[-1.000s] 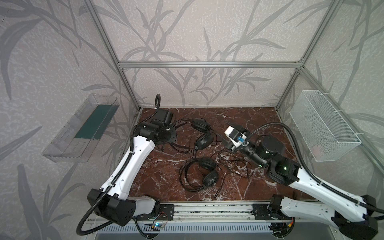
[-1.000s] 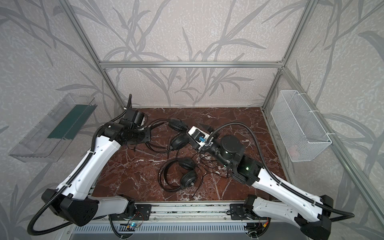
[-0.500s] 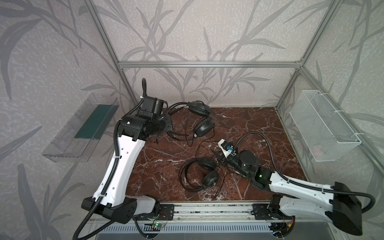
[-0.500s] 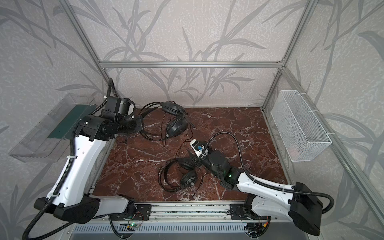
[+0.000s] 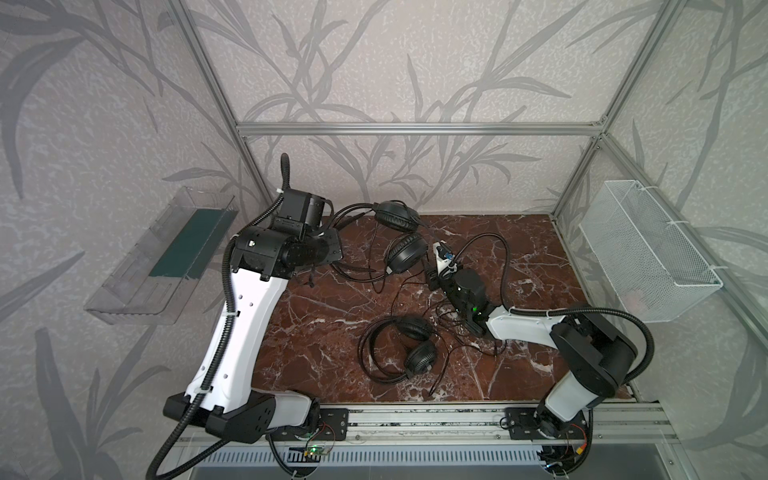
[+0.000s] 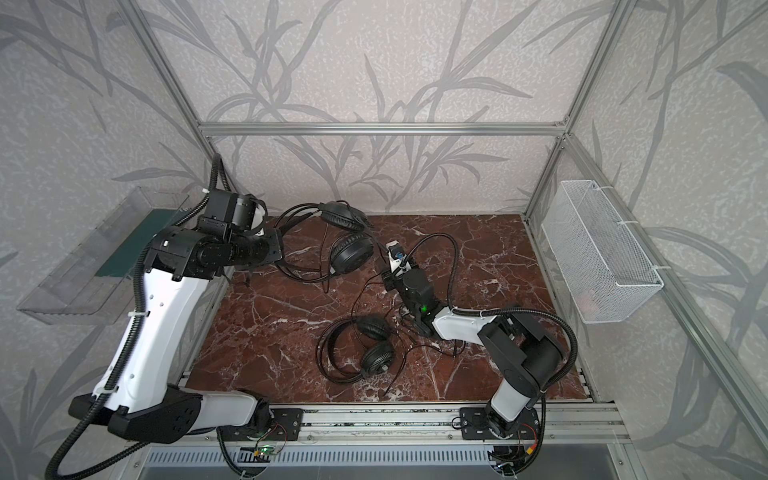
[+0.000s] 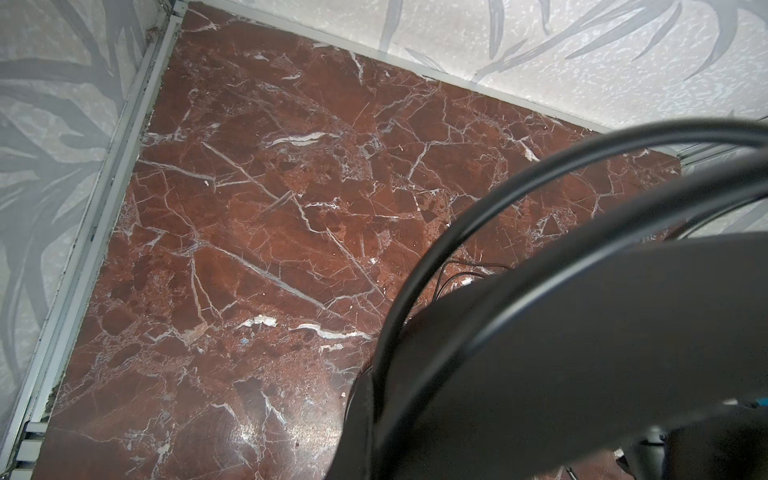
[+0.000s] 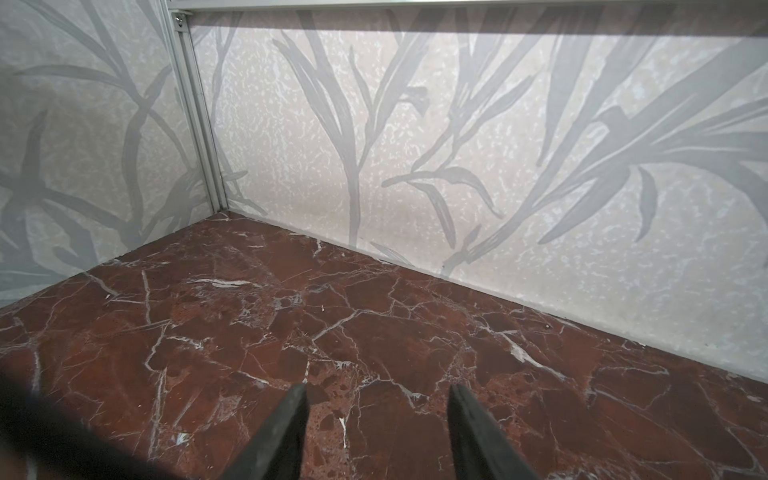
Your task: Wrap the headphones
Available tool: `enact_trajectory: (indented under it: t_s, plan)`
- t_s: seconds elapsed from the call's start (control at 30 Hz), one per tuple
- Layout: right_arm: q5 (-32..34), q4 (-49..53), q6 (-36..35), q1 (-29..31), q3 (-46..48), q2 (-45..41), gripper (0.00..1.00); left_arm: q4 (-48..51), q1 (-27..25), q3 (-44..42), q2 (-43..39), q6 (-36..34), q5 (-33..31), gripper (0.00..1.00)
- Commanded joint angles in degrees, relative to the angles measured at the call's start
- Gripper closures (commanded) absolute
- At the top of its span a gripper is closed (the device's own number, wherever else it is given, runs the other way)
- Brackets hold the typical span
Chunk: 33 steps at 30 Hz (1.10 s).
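One pair of headphones (image 5: 402,232) hangs above the back left of the marble table (image 5: 324,332), earcups dangling. My left gripper (image 5: 332,246) is shut on its wire headband (image 6: 291,216); in the left wrist view the headband (image 7: 582,353) fills the lower right and hides the jaws. A second pair of headphones (image 5: 401,349) lies flat at the front middle in both top views (image 6: 361,345). My right gripper (image 5: 434,274) is low at the table's centre, beside the hanging earcups. In the right wrist view it (image 8: 378,390) stands open over bare marble.
Thin black cables (image 5: 419,295) trail and tangle across the table between the two headsets and under my right arm. A clear plastic bin (image 5: 166,257) hangs on the left wall and a white wire basket (image 5: 648,253) on the right wall.
My left arm has lifted its headset off the table to the back left. My right arm dropped from high over the centre to low by the cables, and its jaws have narrowed.
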State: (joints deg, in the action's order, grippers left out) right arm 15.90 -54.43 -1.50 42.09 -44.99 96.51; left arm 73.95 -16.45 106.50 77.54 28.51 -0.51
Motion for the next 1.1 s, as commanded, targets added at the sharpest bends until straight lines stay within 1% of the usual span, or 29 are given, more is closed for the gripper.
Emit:
enact_trajectory:
  t_s: [0.0,0.03,0.1,0.13,0.2,0.27,0.33,0.4,0.43,0.53,0.6,0.63,0.67,0.8,0.9,0.97,1.07]
  plan:
    - [-3.07,-5.37,-0.09,0.37,-2.59,0.96,0.61,-1.54,0.08,2.64,-0.91,1.65,0.82,1.0]
    - [-2.98,-5.72,-0.49,0.37,-2.56,0.96,0.67,-1.62,0.19,2.77,-0.9,1.65,0.73,1.0]
    - [-3.65,-5.2,-2.05,0.44,-2.49,0.45,0.83,-1.61,0.36,2.67,-0.81,1.67,0.45,1.0]
    - [-3.69,-4.5,-3.1,0.77,-2.07,-0.77,0.87,-1.66,0.53,2.35,-0.72,1.71,0.05,1.0]
    - [-2.1,-4.28,-6.29,2.3,-0.01,-4.17,0.91,-2.53,0.98,1.01,-0.48,1.74,-0.91,1.0]
    - [1.06,-4.36,-10.49,4.97,2.78,-8.94,0.92,-3.42,1.56,-0.59,0.14,1.85,-3.07,1.0]
    - [5.2,-3.7,-14.86,8.29,5.81,-15.03,0.93,-5.73,2.55,-3.05,0.86,2.09,-2.79,1.0]
    - [8.22,-1.46,-18.23,11.02,7.83,-21.16,0.93,-7.54,3.0,-4.63,1.95,2.22,-3.15,1.0]
    - [8.62,0.12,-19.64,11.86,8.81,-24.71,0.93,-8.52,3.06,-5.4,2.48,2.18,-4.15,1.0]
    - [9.12,7.56,-19.02,12.4,9.62,-34.63,0.94,-10.57,3.18,-6.68,4.19,2.13,-5.94,1.0]
    - [9.15,11.33,-17.57,12.45,9.02,-39.69,0.94,-11.32,3.27,-7.1,5.07,2.21,-5.46,1.0]
    - [8.9,15.37,-16.6,12.41,8.39,-41.68,0.95,-11.79,3.35,-7.4,5.4,2.32,-5.15,1.0]
    - [8.22,17.42,-16.24,12.47,7.59,-42.98,1.0,-12.15,3.35,-7.61,5.43,2.29,-5.1,1.0]
    - [3.92,24.28,-14.61,12.46,3.85,-45.51,1.0,-12.75,3.35,-8.51,5.24,2.1,-4.53,1.0]
    - [1.21,28.76,-15.24,12.83,-0.32,-45.73,1.0,-13.08,3.35,-9.92,4.73,1.87,-3.89,1.0]
    - [-2.01,31.03,-16.71,13.22,-4.07,-44.79,1.0,-13.26,3.35,-10.89,4.73,1.8,-3.82,1.0]
    - [-6.39,35.96,-20.9,15.58,-12.02,-41.34,1.0,-13.82,3.28,-12.69,5.08,1.94,-3.27,1.0]
